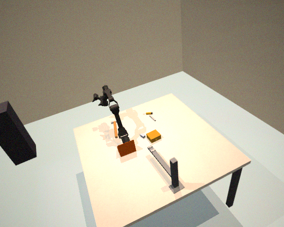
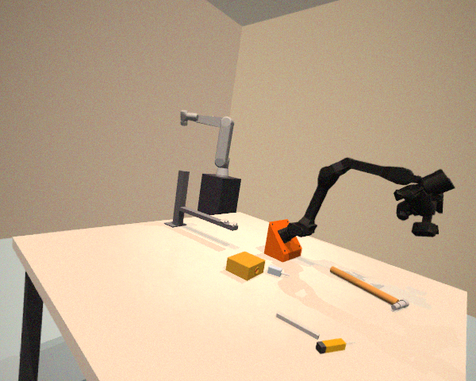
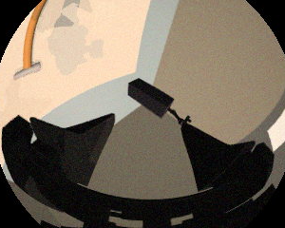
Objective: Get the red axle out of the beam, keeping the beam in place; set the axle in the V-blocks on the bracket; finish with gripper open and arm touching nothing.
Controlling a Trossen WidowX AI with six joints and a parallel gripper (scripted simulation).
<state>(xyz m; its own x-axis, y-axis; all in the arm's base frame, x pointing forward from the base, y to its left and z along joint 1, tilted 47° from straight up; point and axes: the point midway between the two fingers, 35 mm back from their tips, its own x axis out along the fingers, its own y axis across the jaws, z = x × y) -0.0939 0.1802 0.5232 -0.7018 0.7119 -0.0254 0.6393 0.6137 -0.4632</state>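
The red axle is probably the round orange-red end [image 2: 256, 270] seated in a side face of the yellow block [image 1: 153, 135] [image 2: 245, 264], which I take for the beam; the exterior view is too coarse to be sure. The block sits flat on the tabletop [image 1: 210, 156] [image 2: 147, 307] [image 3: 119, 38].

The axle should be stiff, light and rather slippery, more likely to twist or slide than to break. Little of it seems to show, so the best hold is square across its end, drawn straight out along its length. A slanted pull could drag the beam along.

Just beside the block is a small pale block [image 1: 142, 135] [image 2: 274, 271] with a thin pin. Farther off, a dark upright post [image 1: 174, 172] [image 2: 182, 194] carries a low bracket arm [image 1: 160, 160] [image 2: 205, 217], with small pale shapes near its free end, likely the V-blocks.

The gripper [image 1: 99, 99] [image 2: 414, 219] [image 3: 149, 122] hangs well apart from all this, beyond the hammer [image 1: 115, 129] [image 2: 363, 285] [image 3: 28, 43], its fingers wide with nothing between them.
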